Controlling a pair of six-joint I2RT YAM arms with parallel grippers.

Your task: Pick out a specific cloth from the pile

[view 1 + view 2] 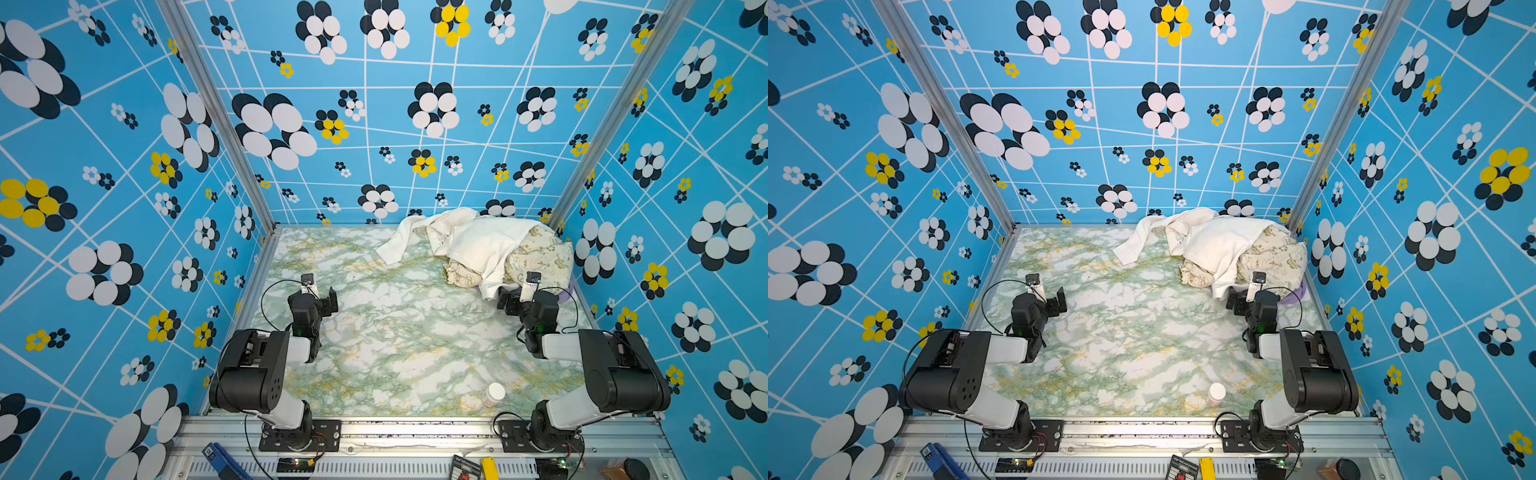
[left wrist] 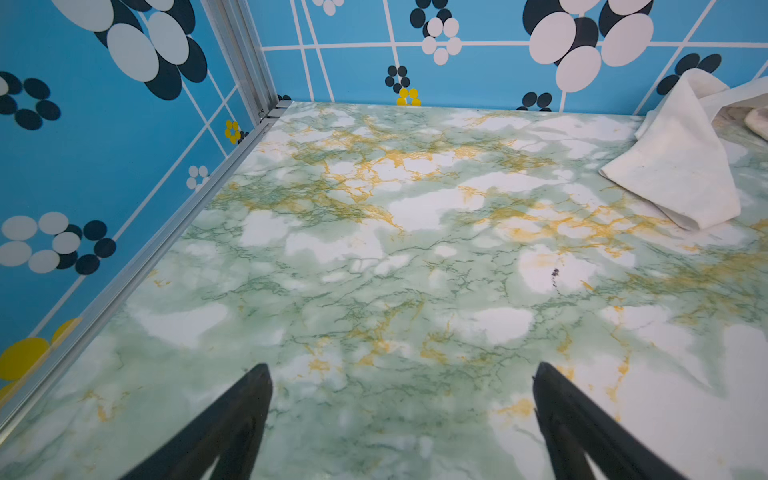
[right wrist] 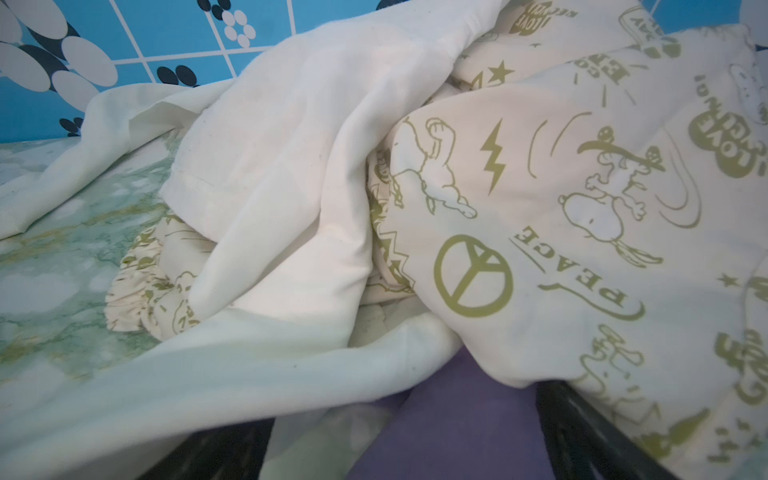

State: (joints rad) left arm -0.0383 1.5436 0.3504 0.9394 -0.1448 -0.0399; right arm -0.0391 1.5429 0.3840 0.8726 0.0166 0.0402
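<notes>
The pile (image 1: pixel 490 249) lies in the back right corner of the marble table (image 1: pixel 395 340). On top is a big cream-white cloth (image 1: pixel 469 245) (image 1: pixel 1208 243) (image 3: pixel 291 166), with a beige cartoon-printed cloth (image 1: pixel 540 257) (image 1: pixel 1275 257) (image 3: pixel 540 208) beside it. The cloth, lavender-purple (image 3: pixel 465 415), shows only as a small edge (image 1: pixel 568 294) (image 1: pixel 1296 296) under the pile's near side. My right gripper (image 1: pixel 509 297) (image 1: pixel 1237 299) (image 3: pixel 405 409) is open at that near edge. The purple fabric lies between its jaws, and a cream fold drapes over one finger. My left gripper (image 1: pixel 328 301) (image 1: pixel 1059 301) (image 2: pixel 401 368) hangs open and empty over bare table.
A small white bottle (image 1: pixel 493 394) (image 1: pixel 1216 392) lies near the front edge, ahead of the right arm's base. Patterned blue walls close in the left, back and right. A sleeve of the cream cloth (image 2: pixel 681 166) spreads toward the table's middle back.
</notes>
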